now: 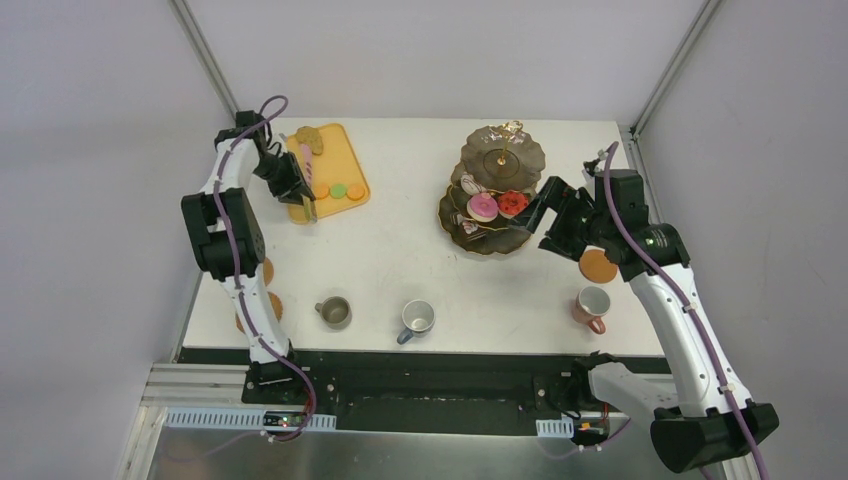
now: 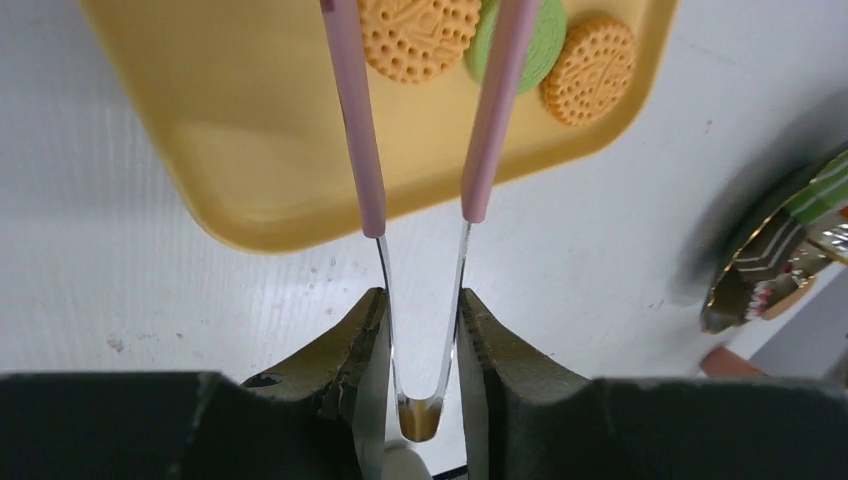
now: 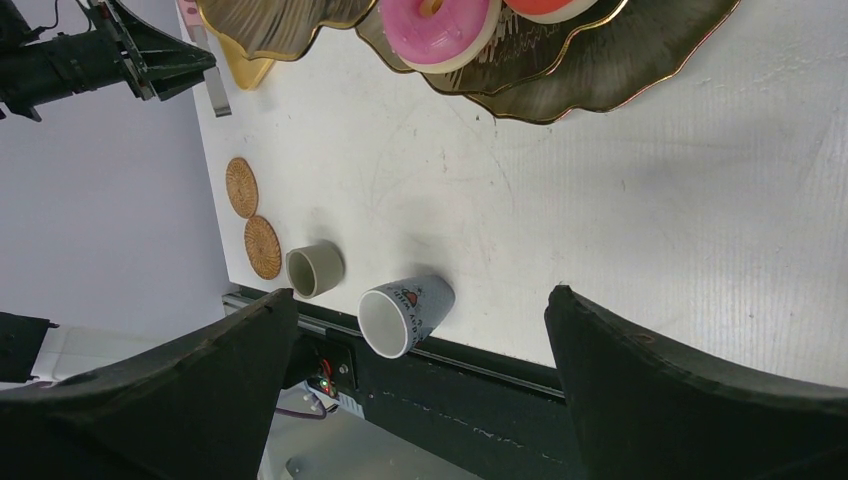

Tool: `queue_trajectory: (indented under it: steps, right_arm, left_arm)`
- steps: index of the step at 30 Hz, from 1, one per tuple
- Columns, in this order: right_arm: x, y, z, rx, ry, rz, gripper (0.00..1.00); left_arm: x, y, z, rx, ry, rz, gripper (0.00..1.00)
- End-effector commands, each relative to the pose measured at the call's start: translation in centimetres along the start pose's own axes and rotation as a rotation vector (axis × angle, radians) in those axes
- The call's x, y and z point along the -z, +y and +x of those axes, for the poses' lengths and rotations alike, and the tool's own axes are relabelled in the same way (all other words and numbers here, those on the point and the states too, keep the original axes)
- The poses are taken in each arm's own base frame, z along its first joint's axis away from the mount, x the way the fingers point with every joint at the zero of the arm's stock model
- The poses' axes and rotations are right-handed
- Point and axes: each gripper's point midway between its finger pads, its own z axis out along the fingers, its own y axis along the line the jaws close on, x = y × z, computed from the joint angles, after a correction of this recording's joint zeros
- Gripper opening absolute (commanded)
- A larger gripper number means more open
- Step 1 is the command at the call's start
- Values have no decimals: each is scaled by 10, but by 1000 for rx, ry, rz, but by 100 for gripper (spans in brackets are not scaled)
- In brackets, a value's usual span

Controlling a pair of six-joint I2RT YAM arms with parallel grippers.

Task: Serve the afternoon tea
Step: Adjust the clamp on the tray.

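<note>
- Left gripper (image 2: 422,297): clamped on the pink-handled tongs (image 2: 420,330). Both fingers touch the metal blades just above the U-bend, and the tong arms are spread apart.
- In the top view it sits upper left, over the near end of the yellow tray (image 1: 352,160).
- Left wrist view: the tongs' pink arms run up over the tray, across the macarons. The tips are out of frame.
- Macarons lie in a row on the tray, with two orange macarons (image 2: 590,68) and a green macaron (image 2: 548,45) between them.
- Right gripper (image 3: 420,292): released, jaws wide apart and holding nothing. In the top view it is right of centre, just beside the right edge of the three-tier stand (image 1: 497,240).
- The stand is upright, upper centre-right of the table (image 1: 400,240). The pink doughnut (image 1: 483,207) and red doughnut (image 1: 513,203) sit side by side on one of its tiers.
- Mugs along the bottom edge of the table: olive mug (image 1: 334,312), grey-blue mug (image 1: 417,319) to its right, and pink mug (image 1: 592,305) far right. All are upright and none is on a coaster.
- Two left coasters (image 3: 263,247) lie at the left table edge, partly hidden by the left arm in the top view.
- Right coaster (image 1: 598,265) is bare, just above the pink mug.
</note>
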Motion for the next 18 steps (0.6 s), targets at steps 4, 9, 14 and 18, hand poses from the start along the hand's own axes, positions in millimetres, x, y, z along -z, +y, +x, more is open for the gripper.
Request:
queue_trajectory:
  steps: [4,9,14,18]
  right_arm:
    - [-3,4,-4,-6,0,-17,99]
    - [-4,4,-5,-5,0,-12,99]
    - [-6,2,-4,-10,6,-6,99]
    - [-7,0,-3,-10,8,0,99]
  left_arm:
    - [-1,14,7,-177,59,-160,32]
    - [-10,18,5,-176,97,-225,34]
    - [-18,7,-7,-222,74,-288,34]
    - [-29,1,-12,-224,65,-313,35]
